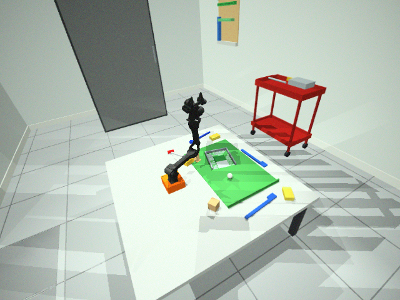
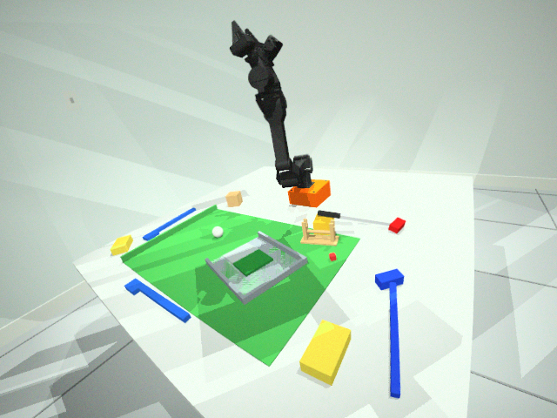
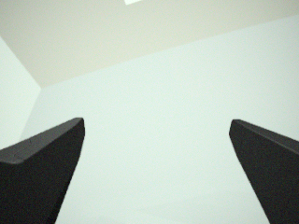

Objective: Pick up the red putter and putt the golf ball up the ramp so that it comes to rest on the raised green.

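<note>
Pale walls, tiled floor, a white table (image 2: 449,216). On the green mat (image 2: 179,260), the golf ball (image 2: 218,232) sits left of the raised green (image 2: 252,262); the red putter (image 2: 359,219) lies off the mat, right of it. High above, the gripper (image 2: 251,37) gapes, holding nothing. It should descend squarely over the black grip. Only the exterior view shows that grip; the wrist view shows just wall between the fingers.

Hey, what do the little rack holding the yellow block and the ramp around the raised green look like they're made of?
The rack looks like pale unfinished wood: tan, matte, built from thin slats. The ramp reads as grey metal or plastic, with a faintly streaked sheen on its slopes; the look leaves that open. The yellow block is flat, uniform colour, probably plastic.
</note>
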Robot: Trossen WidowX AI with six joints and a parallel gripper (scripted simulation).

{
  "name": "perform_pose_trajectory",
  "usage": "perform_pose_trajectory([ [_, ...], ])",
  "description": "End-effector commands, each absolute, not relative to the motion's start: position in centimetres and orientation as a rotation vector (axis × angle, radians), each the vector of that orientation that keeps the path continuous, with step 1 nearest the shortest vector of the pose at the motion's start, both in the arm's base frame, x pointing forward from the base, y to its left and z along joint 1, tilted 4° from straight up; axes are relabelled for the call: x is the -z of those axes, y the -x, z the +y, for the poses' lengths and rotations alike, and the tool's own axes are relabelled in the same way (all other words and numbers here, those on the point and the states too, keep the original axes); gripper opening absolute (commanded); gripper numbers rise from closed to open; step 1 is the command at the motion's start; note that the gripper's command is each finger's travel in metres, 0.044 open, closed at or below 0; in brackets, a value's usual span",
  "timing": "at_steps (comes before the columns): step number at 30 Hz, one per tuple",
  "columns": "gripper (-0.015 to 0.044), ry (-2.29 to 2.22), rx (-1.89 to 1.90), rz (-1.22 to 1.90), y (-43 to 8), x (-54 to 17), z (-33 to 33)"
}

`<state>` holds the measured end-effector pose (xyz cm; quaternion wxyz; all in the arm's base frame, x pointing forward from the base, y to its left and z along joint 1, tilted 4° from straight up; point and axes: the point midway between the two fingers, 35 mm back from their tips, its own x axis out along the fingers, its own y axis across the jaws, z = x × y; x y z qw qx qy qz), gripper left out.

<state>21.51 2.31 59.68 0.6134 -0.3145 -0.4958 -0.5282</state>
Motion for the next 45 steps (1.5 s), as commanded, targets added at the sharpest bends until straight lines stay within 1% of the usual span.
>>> perform_pose_trajectory([
  [1,0.0426,0.717,1.216,-1.147,-21.3,-59.7,2.4],
  [2,0.044,0.691,1.211,-1.16,-20.5,-59.9,2.6],
  [7,0.044,0.522,1.204,-1.22,-14.4,-61.3,3.4],
  [12,0.044,0.362,1.197,-1.206,-9.4,-61.8,2.3],
  [18,0.044,0.165,1.197,-1.152,-4.2,-61.7,-1.4],
  [24,0.044,-0.022,1.18,-1.028,-1.7,-60.5,-6.9],
  [28,0.044,-0.129,1.149,-0.908,-1.9,-59.2,-11.1],
  [33,0.044,-0.235,1.084,-0.733,-4.0,-56.9,-15.8],
  [39,0.044,-0.312,0.969,-0.497,-9.2,-53.4,-19.9],
  [45,0.044,-0.325,0.855,-0.27,-15.1,-49.2,-21.7],
])
